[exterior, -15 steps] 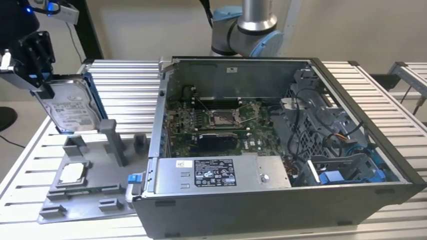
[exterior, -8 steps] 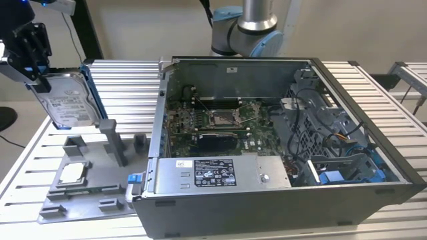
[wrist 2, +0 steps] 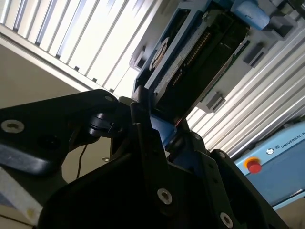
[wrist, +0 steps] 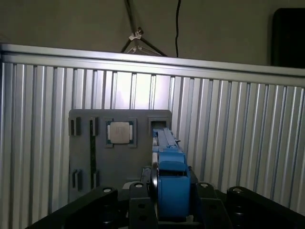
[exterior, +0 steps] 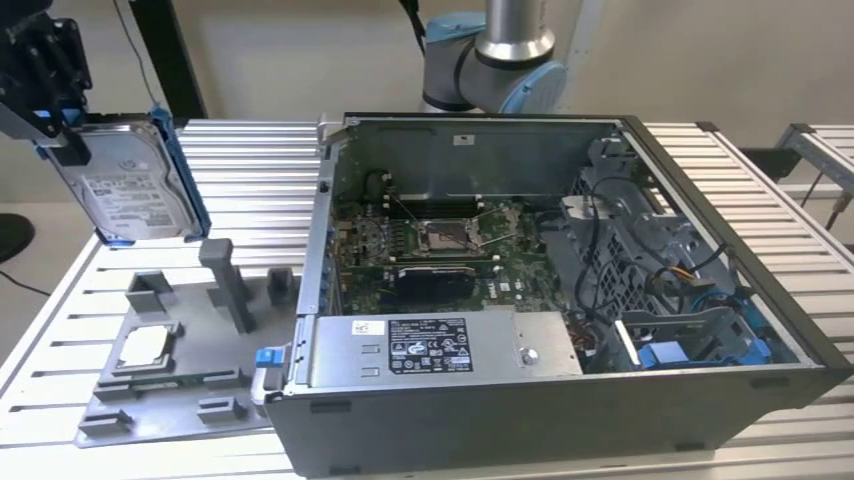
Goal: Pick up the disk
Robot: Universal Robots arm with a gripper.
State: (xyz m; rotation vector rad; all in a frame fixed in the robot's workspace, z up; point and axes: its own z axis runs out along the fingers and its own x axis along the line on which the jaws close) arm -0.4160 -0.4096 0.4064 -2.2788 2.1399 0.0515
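Ribbed aluminium table (exterior: 254,160) carries an open grey metal computer case (exterior: 561,400), with a flat grey plastic fixture plate (exterior: 200,335) beside it on the exterior view's left. The disk (exterior: 134,190), a flat silver-grey metal hard drive with a white label in a bright blue plastic frame, hangs on edge in the air above the plate's far end, apart from it. Black gripper (exterior: 64,140) is clamped on the disk's upper end, fingers pressed to the blue frame in both wrist views. A small square silver chip (exterior: 144,347) sits seated in the plate.
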